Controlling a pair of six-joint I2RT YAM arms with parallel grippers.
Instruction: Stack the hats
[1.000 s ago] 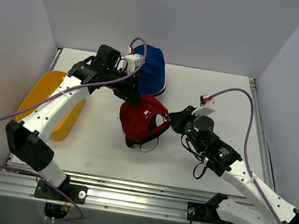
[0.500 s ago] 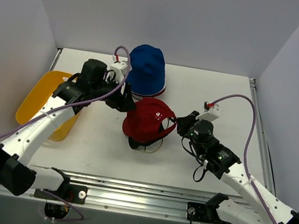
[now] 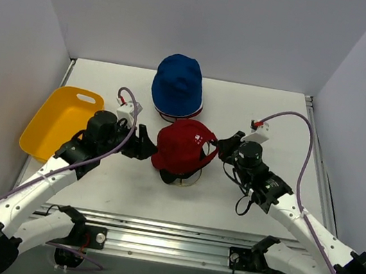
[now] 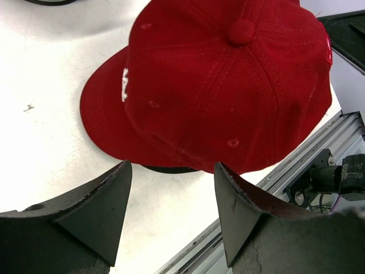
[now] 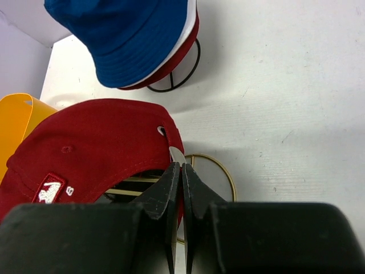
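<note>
The red baseball cap [image 3: 181, 147] sits on a gold wire frame [image 5: 223, 171] in the middle of the table [image 3: 276, 124], just in front of the pile. The blue hat [image 3: 178, 83] tops the pile. Only thin edges of the white bucket hat [image 5: 183, 34] and the dark red bucket hat [image 5: 171, 68] peek out under it, so 3 hats look stacked and 1 is left.

The right gripper [image 5: 178, 168] has its fingers squeezed almost together on the cap's back edge (I think it has it, but only a tiny bit). The left gripper [image 4: 171, 191] is spread wide with nothing in it, just beside the cap.

That small pinch could slip, and the cap would flop down. The gold frame might get dragged along or tip. A bump could push the pile off its black wire frame [image 5: 183, 77].

Most of the gold frame hides under the cap. I cannot tell how much cloth the fingers hold.
</note>
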